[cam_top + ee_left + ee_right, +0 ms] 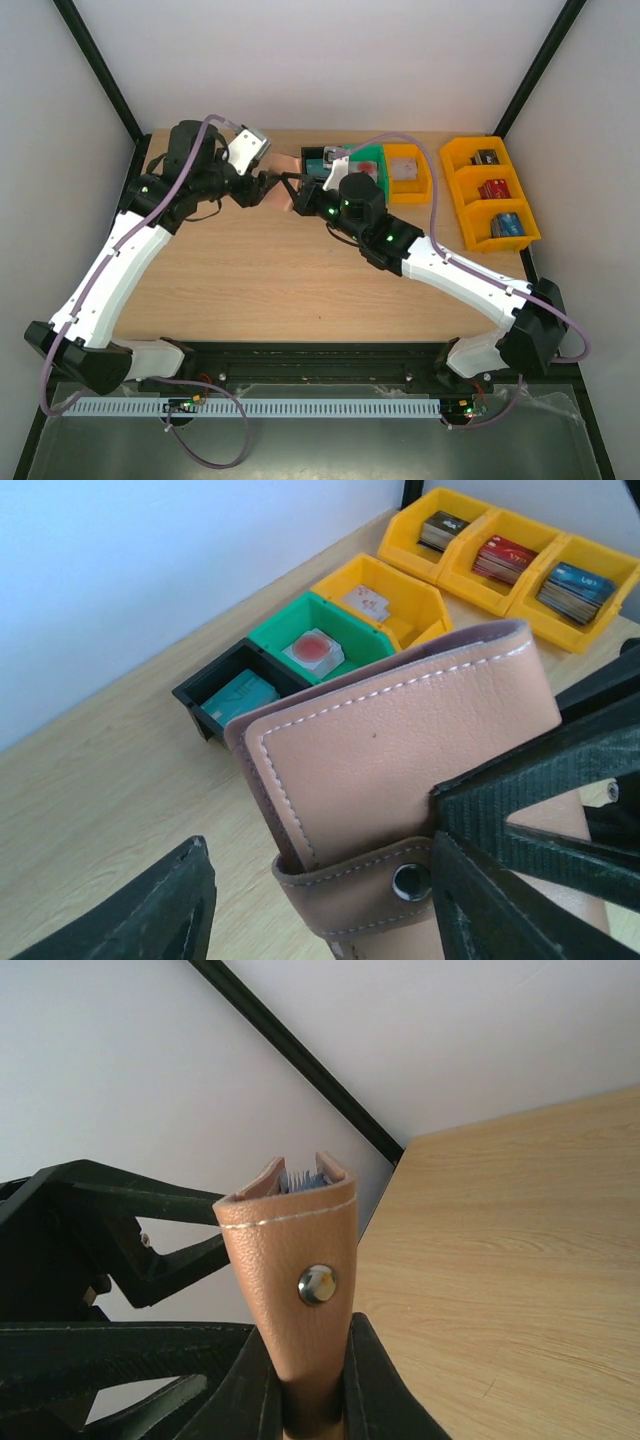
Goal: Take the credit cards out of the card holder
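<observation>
The card holder (400, 750), pinkish-tan leather with a snap strap, is held up off the table between my two grippers (287, 166). My right gripper (310, 1352) is shut on its lower end, strap and snap facing the camera. Thin blue-grey edges (305, 1178) show in its open top; I cannot tell cards from lining. My left gripper (320, 880) is open around the strap end; its left finger (160, 910) stands clear of the leather. A teal card (240, 695) lies in the black bin and a whitish card (313, 650) in the green one.
A black bin (198, 693), a green bin (285, 620) and a yellow bin (425, 605) stand in a row at the table's back. A three-part yellow bin (470, 195) at the right holds black, red and blue stacks of cards. The two grippers (280, 188) are close together.
</observation>
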Controlling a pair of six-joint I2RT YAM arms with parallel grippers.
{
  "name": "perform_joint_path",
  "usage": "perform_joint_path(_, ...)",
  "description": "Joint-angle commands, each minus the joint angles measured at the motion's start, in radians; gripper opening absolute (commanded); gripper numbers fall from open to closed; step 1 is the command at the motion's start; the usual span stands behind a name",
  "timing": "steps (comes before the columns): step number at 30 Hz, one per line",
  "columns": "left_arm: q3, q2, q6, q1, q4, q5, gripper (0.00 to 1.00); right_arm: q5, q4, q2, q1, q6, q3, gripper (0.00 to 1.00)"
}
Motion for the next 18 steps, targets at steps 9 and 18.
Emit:
perform_joint_path(9, -0.053, 0.0, 0.043, -0.008, -0.007, 0.08, 0.77, -0.117, 0.163, -0.031, 0.031, 0.087, 0.05, 0.02)
perform_joint_path(18, -0.089, 0.016, 0.085, -0.049, 0.027, -0.145, 0.69, -0.163, 0.175, -0.038, 0.031, 0.09, 0.055, 0.02)
